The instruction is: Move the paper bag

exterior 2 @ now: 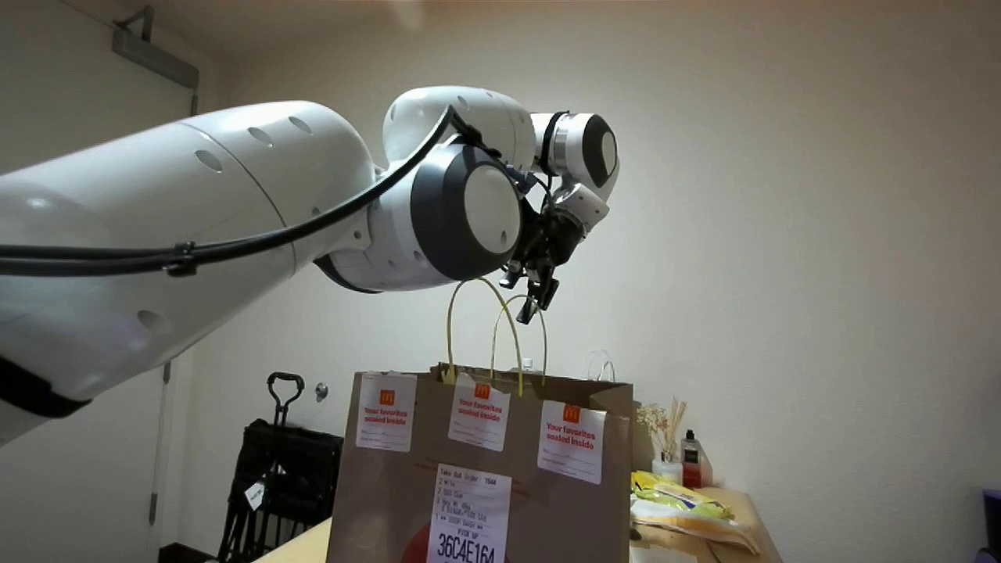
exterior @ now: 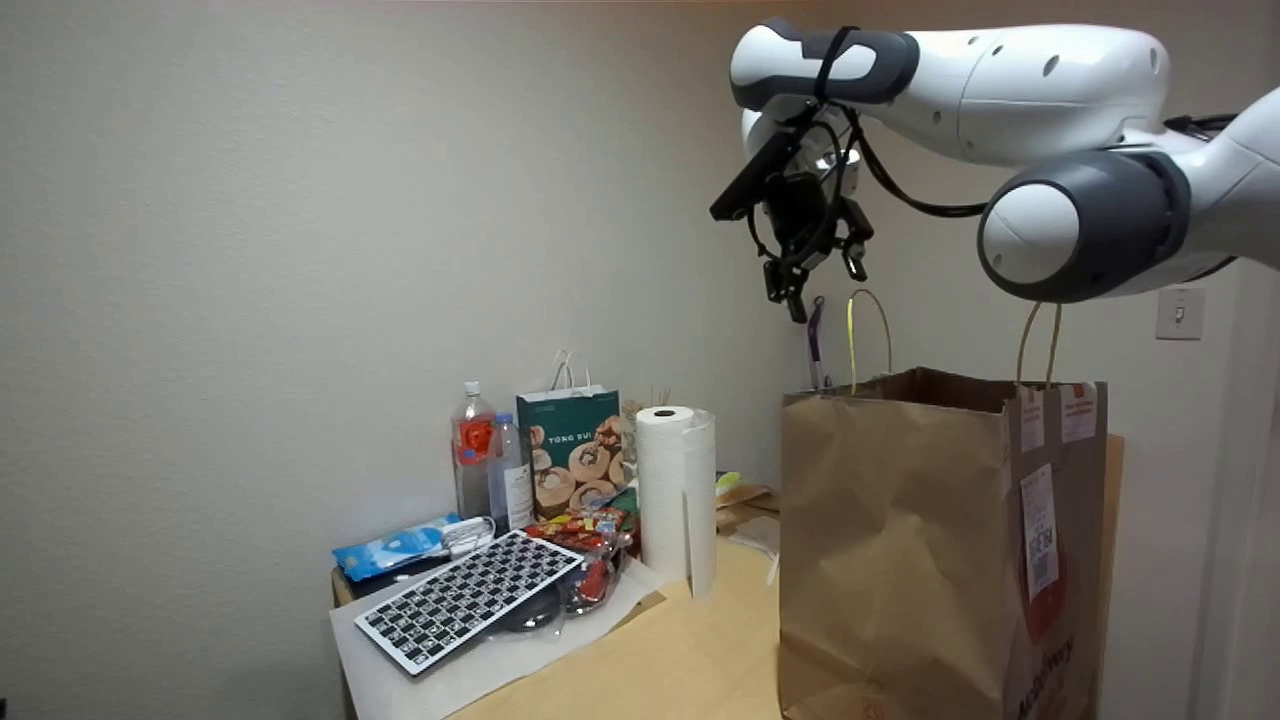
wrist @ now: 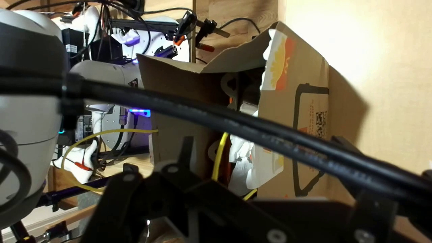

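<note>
gripper [exterior: 828, 295] hanging wide near the paper bag [exterior: 893, 540]

the paper bag is standing upright on the table [exterior: 690, 660], its mouth gaping upward and both handles [exterior: 851, 338] rising from the rim. in an exterior view its face is showing white stickers [exterior 2: 478, 412] and a printed receipt [exterior 2: 469, 508], with the lower part running out of the frame. the gripper is hanging from the white arm [exterior: 1040, 90], higher than the bag's rim, and its fingers [exterior: 797, 308] are standing far apart. in an exterior view a narrow gap is showing between the fingertips and the handle just below. in the wrist view a black cable [wrist: 206, 115] is crossing in front of the bag's mouth.

on the table, a paper towel roll [exterior: 664, 490] is standing near a green shopping bag [exterior: 573, 450], and two plastic bottles [exterior: 474, 460] are standing just beside that. a checkered board [exterior: 470, 600] is lying aslant, with a blue packet [exterior: 395, 548] resting near it. a folded black cart [exterior 2: 285, 469] is standing by the wall [exterior 2: 782, 234].
</note>
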### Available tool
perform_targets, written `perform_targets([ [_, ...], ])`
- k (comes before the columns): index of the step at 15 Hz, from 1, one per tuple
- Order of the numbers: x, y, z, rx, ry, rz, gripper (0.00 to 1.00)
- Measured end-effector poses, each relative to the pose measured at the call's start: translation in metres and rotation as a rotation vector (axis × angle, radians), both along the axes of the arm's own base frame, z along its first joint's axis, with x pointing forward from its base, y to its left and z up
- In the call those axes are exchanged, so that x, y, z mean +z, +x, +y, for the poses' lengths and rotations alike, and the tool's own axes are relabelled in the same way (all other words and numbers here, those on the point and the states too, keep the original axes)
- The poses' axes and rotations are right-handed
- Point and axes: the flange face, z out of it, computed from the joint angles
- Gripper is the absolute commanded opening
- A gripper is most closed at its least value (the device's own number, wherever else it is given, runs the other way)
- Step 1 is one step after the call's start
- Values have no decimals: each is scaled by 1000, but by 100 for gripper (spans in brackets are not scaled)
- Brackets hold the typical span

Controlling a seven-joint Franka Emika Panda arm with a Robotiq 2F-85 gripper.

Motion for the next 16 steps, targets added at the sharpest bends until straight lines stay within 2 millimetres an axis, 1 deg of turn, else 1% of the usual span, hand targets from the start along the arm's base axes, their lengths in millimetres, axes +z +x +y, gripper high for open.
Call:
perform_targets([
  [4,-13,4,-2,-1,6,19,100],
  [8,-15,2,-9,-14,4,30,100],
  [12,-16,-5,-18,-29,4,71,100],
  [15,-26,-4,-27,-40,18,84,100],
  [16,-31,-3,-29,-41,25,90,95],
])
